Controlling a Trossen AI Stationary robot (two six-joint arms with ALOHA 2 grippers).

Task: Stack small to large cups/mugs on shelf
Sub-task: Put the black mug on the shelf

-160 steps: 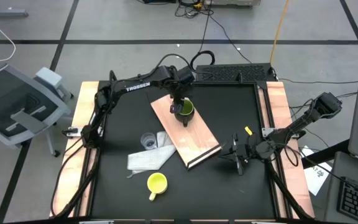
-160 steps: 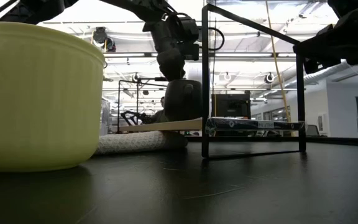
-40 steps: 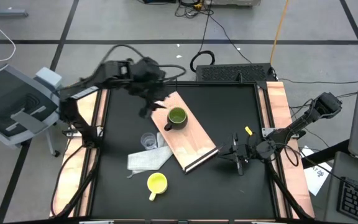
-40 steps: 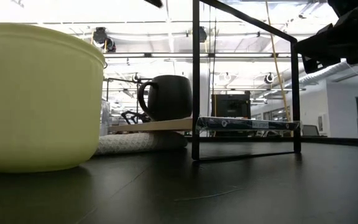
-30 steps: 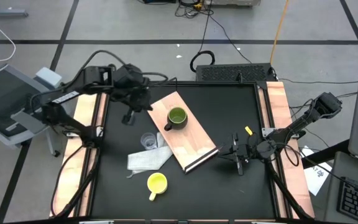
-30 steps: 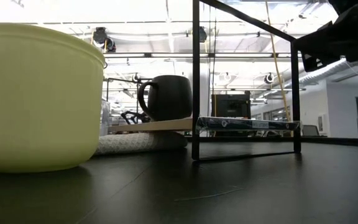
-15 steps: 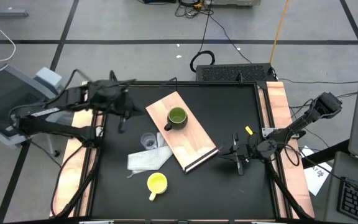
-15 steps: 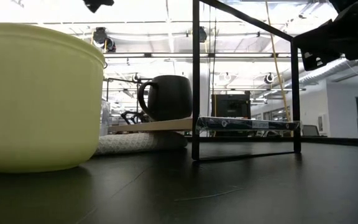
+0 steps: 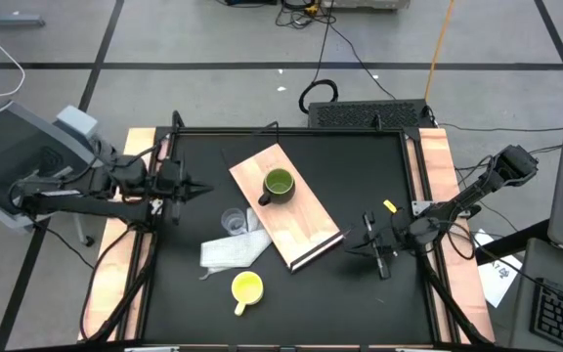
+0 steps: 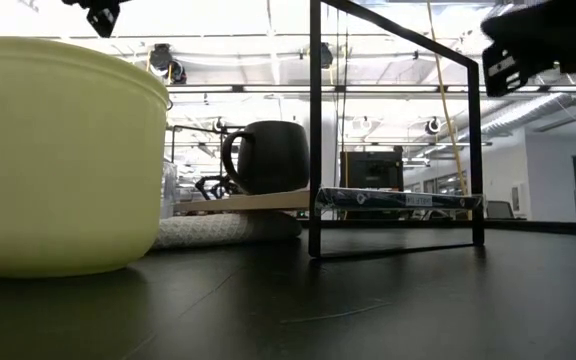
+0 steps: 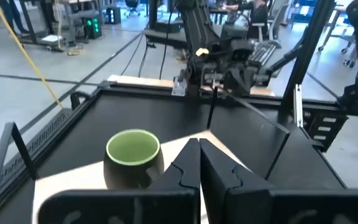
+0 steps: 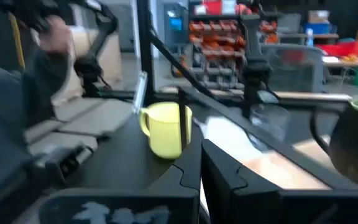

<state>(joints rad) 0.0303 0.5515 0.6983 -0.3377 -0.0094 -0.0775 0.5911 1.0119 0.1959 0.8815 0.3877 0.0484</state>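
**Fingers shut and empty; yellow mug likely next**

Left fingers point(image 9: 180, 188) are pressed together, holding nothing, at the worktop's point(image 9: 379, 166) left edge. Right fingers point(image 9: 376, 246) are also shut and empty, right of the shelf point(image 9: 301, 220). The green mug point(image 9: 278, 184) stands on the shelf's far part. The cup point(image 9: 233, 222) sits by the cloth point(image 9: 228, 251); the yellow mug point(image 9: 247, 287) sits near. Whichever arm fetches the yellow mug should open wide, take its rim, and lower it squarely into the green one.
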